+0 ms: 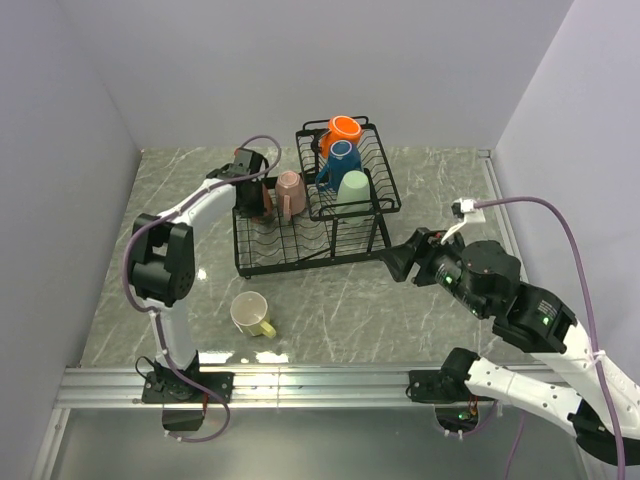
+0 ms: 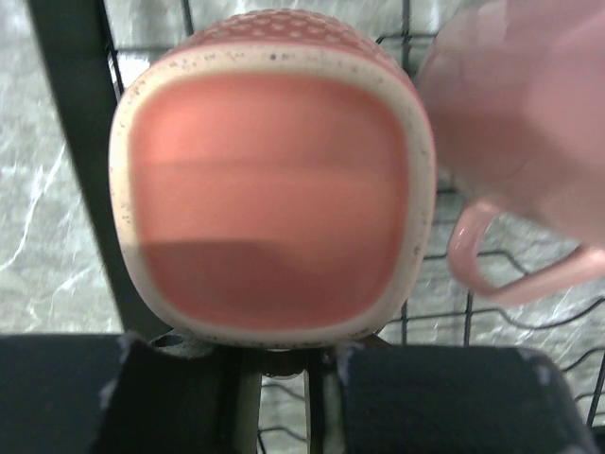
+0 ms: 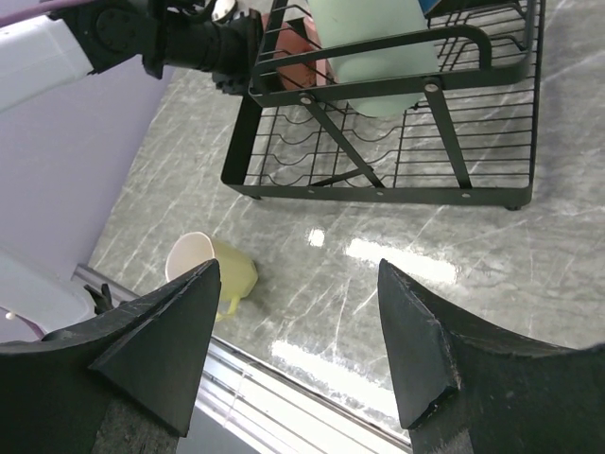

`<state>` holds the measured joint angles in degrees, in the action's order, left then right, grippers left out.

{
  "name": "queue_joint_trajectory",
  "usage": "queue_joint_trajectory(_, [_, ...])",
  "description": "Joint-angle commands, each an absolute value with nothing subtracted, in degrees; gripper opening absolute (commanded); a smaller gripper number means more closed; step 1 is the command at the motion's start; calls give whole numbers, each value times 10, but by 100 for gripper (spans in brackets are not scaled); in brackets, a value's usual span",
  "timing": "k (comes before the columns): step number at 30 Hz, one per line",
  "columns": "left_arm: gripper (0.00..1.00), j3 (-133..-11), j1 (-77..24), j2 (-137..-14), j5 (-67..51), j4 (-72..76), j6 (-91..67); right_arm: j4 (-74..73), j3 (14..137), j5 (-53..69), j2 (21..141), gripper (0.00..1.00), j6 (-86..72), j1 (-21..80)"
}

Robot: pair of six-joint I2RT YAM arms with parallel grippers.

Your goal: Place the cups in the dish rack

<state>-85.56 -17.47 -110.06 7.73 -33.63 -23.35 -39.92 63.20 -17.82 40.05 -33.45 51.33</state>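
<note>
Left fingers (image 2: pixel 425 397) clamp salmon speckled ceramic mug (image 2: pixel 269 189) at lower tray of black wire dish rack (image 1: pixel 310 262), toward bench's far edge. Risk: touching-close pale pink mug (image 2: pixel 529 113) gets knocked. Right fingers (image 3: pixel 161 331) spread, empty.

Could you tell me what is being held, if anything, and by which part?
The left gripper seems to pinch the salmon cup by its handle; the right gripper holds nothing.

The left arm (image 1: pixel 205 200) and right arm (image 1: pixel 490 272) are wearing white shells over black joints, 2 lilac cables (image 1: pixel 520 200) are looping off them, and green lights (image 1: pixel 543 320) are glowing.
</note>
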Motion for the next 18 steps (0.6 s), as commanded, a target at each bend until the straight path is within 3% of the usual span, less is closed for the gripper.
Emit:
queue_joint_trajectory(1, [0, -905, -178, -1102, 109, -310, -230, -410, 642, -202, 388, 74, -346, 511])
queue_joint_trajectory(4, [4, -900, -178, -1103, 112, -305, -222, -412, 640, -208, 382, 74, -348, 511])
queue_joint_trajectory(8, [32, -896, -178, -1106, 115, -312, -217, -414, 635, -210, 380, 74, -351, 511])
queue_joint_trajectory(10, [54, -887, -178, -1103, 105, -306, -215, -412, 635, -210, 380, 74, -350, 510])
queue_joint_trajectory(13, [69, -874, -178, -1090, 98, -294, -216, -408, 634, -207, 383, 74, -348, 511])
queue_joint_trajectory(18, [70, -892, -178, -1080, 101, -319, -219, -402, 634, -199, 388, 74, -344, 510])
